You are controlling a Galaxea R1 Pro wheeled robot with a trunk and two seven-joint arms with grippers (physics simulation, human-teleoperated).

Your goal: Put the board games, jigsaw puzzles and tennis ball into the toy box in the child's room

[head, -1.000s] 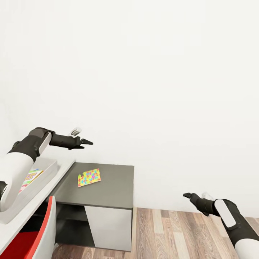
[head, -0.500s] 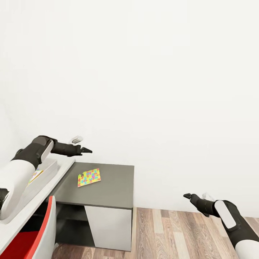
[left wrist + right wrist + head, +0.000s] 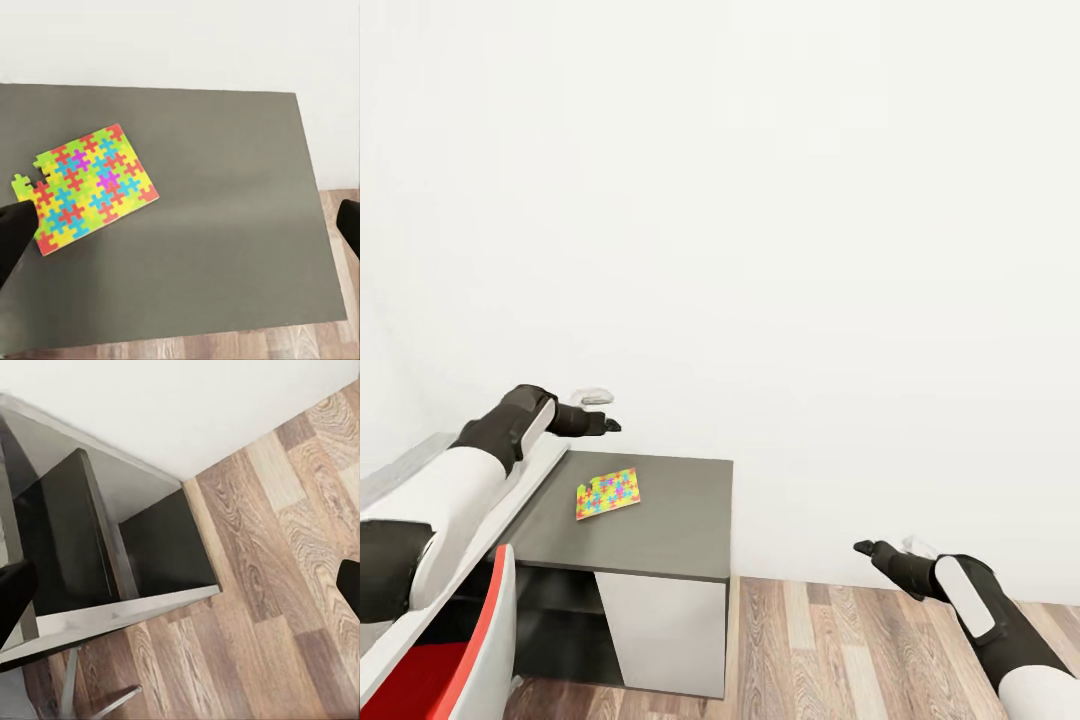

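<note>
One jigsaw puzzle [image 3: 608, 493], a flat square of bright interlocking pieces, lies on the lower dark-grey section of the table [image 3: 670, 520]. In the left wrist view the jigsaw puzzle [image 3: 86, 187] sits close to one fingertip [image 3: 15, 232]. My left gripper [image 3: 605, 425] hovers open and empty above the back left of that section, higher than the puzzle. A light-grey rim of the toy box [image 3: 405, 465] peeks out behind my left arm, which hides the rest. My right gripper [image 3: 865, 548] hangs open and empty over the floor, right of the table.
The pale table top [image 3: 525, 485] runs along the left. A red and white chair [image 3: 460, 660] stands at the bottom left by the table. Wooden floor [image 3: 830, 640] spreads right of the table, below a plain white wall. The right wrist view looks at the table's open shelves [image 3: 150, 547].
My left arm has swung forward and now covers the toy box and the game box in it. Its gripper dropped slightly. My right gripper drifted a little left.
</note>
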